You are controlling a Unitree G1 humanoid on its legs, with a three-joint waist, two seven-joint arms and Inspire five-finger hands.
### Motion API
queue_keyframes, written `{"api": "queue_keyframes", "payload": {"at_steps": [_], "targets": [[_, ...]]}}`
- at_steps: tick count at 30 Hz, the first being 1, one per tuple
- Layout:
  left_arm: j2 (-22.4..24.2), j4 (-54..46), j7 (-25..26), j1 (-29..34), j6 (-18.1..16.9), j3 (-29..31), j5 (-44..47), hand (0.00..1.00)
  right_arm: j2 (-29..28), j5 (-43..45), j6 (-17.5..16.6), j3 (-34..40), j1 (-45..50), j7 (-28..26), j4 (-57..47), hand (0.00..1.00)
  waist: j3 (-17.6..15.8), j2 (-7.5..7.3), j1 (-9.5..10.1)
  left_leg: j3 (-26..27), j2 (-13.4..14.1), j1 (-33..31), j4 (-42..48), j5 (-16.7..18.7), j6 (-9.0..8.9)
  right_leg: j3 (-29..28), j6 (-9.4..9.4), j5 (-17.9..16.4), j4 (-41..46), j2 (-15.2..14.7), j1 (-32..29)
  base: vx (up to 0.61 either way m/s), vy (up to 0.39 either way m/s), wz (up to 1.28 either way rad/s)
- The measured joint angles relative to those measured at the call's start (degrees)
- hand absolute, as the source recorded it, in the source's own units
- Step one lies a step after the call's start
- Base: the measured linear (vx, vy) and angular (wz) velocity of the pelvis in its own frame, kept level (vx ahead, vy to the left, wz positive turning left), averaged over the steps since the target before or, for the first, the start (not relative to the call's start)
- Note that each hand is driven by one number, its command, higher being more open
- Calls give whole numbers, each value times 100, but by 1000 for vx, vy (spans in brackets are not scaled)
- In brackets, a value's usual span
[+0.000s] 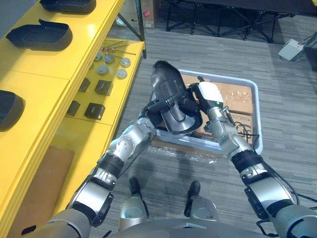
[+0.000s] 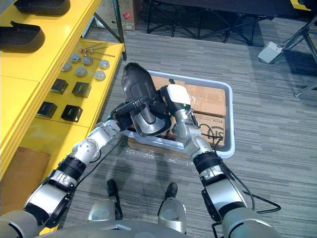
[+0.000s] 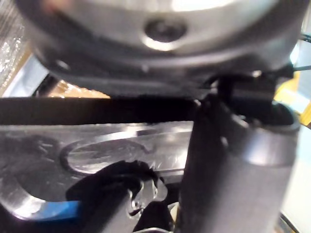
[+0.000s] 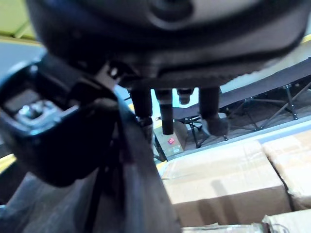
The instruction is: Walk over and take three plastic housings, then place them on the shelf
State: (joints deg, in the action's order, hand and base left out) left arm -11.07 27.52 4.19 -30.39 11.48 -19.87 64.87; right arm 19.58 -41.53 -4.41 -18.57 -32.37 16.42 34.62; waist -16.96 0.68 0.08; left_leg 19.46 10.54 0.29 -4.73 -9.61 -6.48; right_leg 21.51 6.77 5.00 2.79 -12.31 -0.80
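L hand fingers open at held housing above bin; R hand at its other rim, grip can't tell. Shelf carries 3 shelved housings; this one's not placed yet.

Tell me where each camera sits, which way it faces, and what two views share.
Left eye view: on the head, facing down at the plastic housing over the bin; both arms show.
Right eye view: same head, same scene; yellow shelf at left.
Left wrist view: on that wrist, along the left hand open at the housing.
Right wrist view: on that wrist, along the right hand; boxes beyond.
Shared: both wrist views show the housing.
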Motion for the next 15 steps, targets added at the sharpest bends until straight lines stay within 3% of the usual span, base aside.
{"api": "queue_keyframes", "payload": {"at_steps": [8, 15], "targets": [[-4, 42, 221, 0, -30, -68, -365, 0, 8, 141, -182, -161, 298, 282, -505, 0, -6, -12, -64, 57, 3, 40, -1, 12, -14, -42, -1, -1, -6, 6, -3, 0, 0, -3], [-1, 140, 317, 90, -687, -452, -476, 0, 16, 407, -181, -201, 495, 387, -691, 0, 15, -54, -26, 40, 1, 103, -2, 22, -27, -27, 17, 13, -128, 23, 138, 3, -1, 2]]}}
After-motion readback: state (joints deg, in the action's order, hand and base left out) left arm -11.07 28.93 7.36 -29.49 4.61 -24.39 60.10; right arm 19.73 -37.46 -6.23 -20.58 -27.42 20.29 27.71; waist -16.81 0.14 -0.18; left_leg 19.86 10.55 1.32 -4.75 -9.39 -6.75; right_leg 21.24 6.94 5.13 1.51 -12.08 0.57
